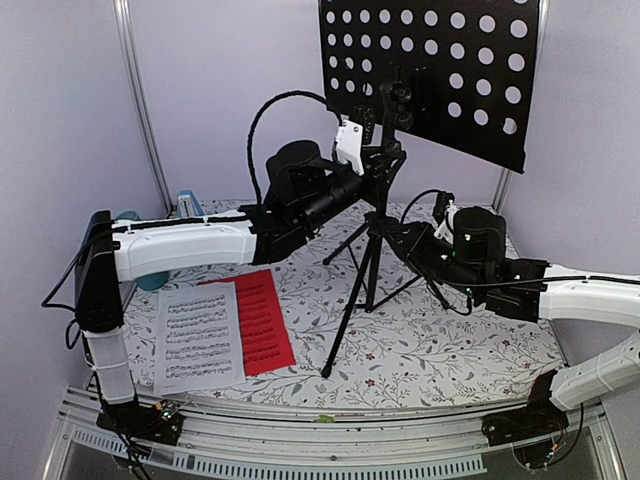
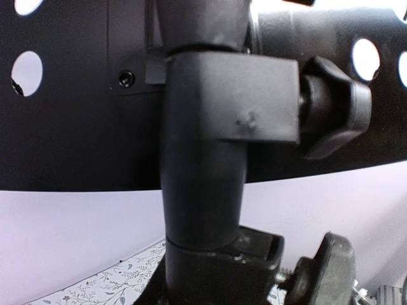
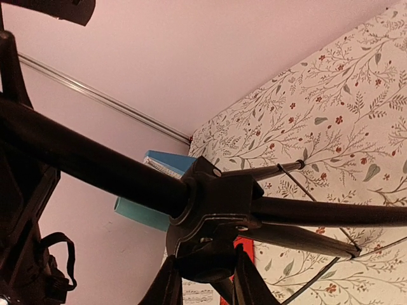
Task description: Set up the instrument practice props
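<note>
The black music stand (image 1: 372,262) stands on its tripod mid-table, its perforated desk (image 1: 440,60) tilted at the top right. My left gripper (image 1: 378,165) is shut around the upper pole (image 2: 203,190), just under the desk's tilt clamp; its fingers are hidden in the left wrist view. My right gripper (image 3: 206,273) is shut on a round black knob under the tripod hub (image 3: 219,203). The white sheet (image 1: 200,335) and the red sheet (image 1: 262,320) lie flat side by side at the front left. The blue metronome (image 1: 188,205) stands at the back left.
A teal cup (image 3: 140,215) lies next to the metronome near the back left wall. The tripod legs (image 1: 345,330) spread over the flowered tablecloth (image 1: 450,340). Both arms crowd the stand's pole. A metal rail (image 1: 330,430) runs along the near edge.
</note>
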